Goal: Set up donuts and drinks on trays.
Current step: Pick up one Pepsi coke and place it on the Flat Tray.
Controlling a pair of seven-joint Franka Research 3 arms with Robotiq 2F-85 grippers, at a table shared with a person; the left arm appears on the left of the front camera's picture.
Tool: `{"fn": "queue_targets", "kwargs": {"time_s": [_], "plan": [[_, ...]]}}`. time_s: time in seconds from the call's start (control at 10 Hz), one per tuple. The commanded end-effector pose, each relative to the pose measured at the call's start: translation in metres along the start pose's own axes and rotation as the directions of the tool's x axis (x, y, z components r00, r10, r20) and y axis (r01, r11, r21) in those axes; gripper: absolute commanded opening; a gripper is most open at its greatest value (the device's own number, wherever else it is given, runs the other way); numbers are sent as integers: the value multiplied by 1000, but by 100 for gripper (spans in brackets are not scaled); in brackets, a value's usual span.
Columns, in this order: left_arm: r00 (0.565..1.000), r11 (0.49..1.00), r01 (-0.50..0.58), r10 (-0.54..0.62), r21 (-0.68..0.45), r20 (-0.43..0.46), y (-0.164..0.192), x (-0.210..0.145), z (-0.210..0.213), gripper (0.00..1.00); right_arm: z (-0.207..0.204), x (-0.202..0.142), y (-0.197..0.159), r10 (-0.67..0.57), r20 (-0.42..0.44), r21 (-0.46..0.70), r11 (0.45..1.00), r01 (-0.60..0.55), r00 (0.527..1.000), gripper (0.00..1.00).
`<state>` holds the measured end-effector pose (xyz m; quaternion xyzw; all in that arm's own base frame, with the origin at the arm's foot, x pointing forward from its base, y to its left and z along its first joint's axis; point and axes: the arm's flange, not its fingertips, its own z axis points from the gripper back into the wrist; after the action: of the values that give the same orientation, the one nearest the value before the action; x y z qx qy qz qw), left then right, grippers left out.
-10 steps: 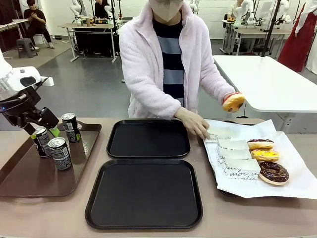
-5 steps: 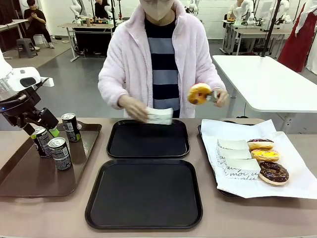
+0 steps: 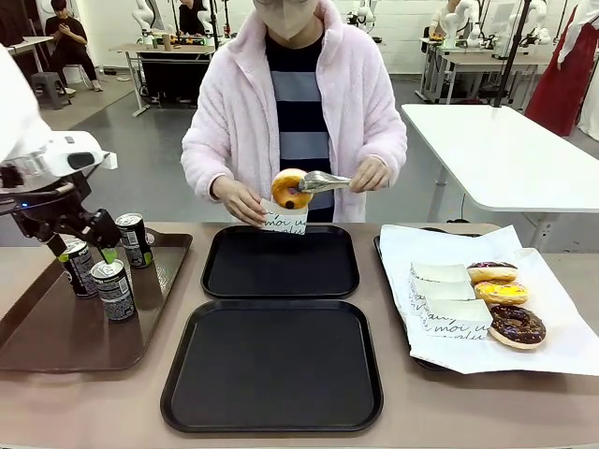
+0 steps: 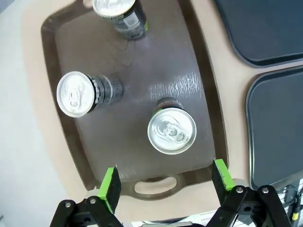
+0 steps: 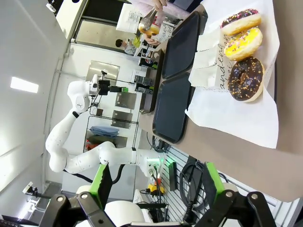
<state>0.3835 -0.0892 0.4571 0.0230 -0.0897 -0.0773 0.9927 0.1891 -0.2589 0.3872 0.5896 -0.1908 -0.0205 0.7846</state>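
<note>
Three upright cans [image 3: 112, 288] on brown tray [image 3: 65, 341]; black trays [image 3: 271, 365] alongside

Bright, even overhead light leaves only soft shadows beneath the slim dark cans [image 3: 114, 288] on the wide brown plastic tray [image 3: 56, 346]. Their silver tops gleam in the left wrist view. Both wrist views bow at the edges.

This is a robotics lab in a large open hall. A white jointed robot arm [image 3: 56, 154] stands at the near left of the light brown bench [image 3: 112, 402], and black cables [image 5: 189, 172] show below the bench edge. Beyond lies a bare grey floor [image 3: 178, 159], with a plain white table [image 3: 505, 150] at the right and far work tables on pale frames [image 3: 173, 56] loaded with equipment.
</note>
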Motion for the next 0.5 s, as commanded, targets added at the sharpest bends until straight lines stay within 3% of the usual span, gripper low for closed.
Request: {"fn": "queue_targets", "kwargs": {"time_s": [0.0,0.4], "plan": [[992,996,-81,85,46,-95,-10,11,-1,100,1,-1,-1,13,0,13,1000,-13,1000,100],[980,983,-185,186,16,-78,-4,20,-16,100,1,-1,-1,13,0,13,1000,-13,1000,100]]}}
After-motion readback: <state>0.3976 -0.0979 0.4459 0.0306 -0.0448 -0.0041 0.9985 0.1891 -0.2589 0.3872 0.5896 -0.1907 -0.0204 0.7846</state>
